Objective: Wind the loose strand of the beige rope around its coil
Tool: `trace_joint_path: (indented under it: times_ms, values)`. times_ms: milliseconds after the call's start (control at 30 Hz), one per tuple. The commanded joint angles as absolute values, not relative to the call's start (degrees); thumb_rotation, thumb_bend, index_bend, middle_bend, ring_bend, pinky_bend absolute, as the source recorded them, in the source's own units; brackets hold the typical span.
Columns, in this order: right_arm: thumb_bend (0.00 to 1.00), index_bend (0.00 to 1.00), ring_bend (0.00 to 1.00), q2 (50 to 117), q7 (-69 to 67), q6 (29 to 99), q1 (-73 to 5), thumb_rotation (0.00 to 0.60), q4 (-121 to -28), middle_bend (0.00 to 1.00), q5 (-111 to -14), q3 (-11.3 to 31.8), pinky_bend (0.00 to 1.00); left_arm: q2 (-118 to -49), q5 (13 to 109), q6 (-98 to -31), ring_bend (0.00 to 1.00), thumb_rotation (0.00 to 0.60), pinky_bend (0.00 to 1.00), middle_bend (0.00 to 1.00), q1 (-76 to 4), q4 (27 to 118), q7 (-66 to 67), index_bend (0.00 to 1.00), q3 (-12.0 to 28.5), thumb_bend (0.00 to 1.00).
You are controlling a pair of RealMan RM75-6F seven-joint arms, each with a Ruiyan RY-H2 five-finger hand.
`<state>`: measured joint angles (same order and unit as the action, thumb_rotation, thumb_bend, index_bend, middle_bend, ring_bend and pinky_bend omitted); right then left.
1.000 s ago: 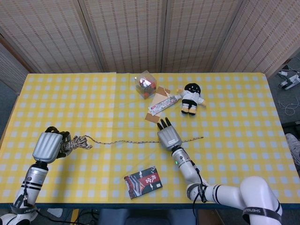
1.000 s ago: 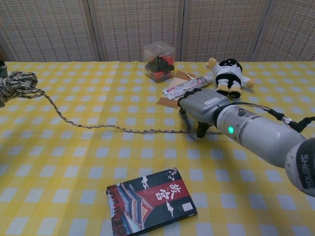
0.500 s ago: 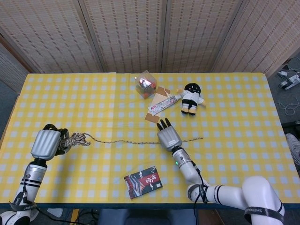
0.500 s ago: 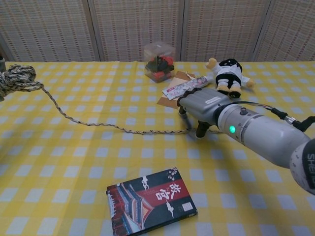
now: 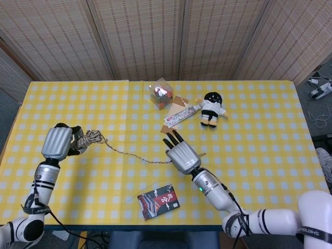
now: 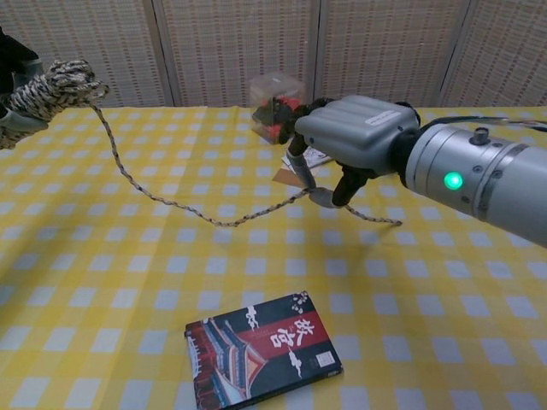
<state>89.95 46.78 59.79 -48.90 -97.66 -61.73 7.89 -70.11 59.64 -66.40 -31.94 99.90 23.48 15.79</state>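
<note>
Right hand pinching rope, book nearby

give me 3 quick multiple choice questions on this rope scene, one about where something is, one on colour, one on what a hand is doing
1. Where is the book?
A. Near the front edge of the table
B. Beside the plush doll
C. Under the coil

2. What colour is the tablecloth?
A. Red and white
B. Yellow and white check
C. Plain blue

3. What is the right hand doing?
A. Resting flat on the table
B. Gripping the book
C. Holding the loose strand lifted

Answers: 1 A, it lies nearest the robot; 2 B, checks show everywhere; 3 C, the loose strand rises to its fingers while the left hand holds the coil.
</note>
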Motion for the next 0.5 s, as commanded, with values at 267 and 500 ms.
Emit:
trace_joint_path:
  times_ms: [267, 500]
  values:
    - [0.37, 0.63, 0.00, 82.96, 49.58, 61.27, -51.03, 0.600, -110.13, 0.16, -67.20, 10.11, 0.00, -76.93, 47.51, -67.88, 0.56, 0.600, 0.29, 0.77, -40.07, 99.95, 36.33, 0.74, 19.10, 0.27]
    - [0.37, 0.63, 0.00, 83.00, 50.24, 60.67, -54.60, 0.600, -111.34, 0.16, -64.07, 15.15, 0.00, -81.13, 44.54, -70.18, 0.57, 0.600, 0.30, 0.78, -43.81, 99.72, 40.44, 0.74, 19.87, 0.27]
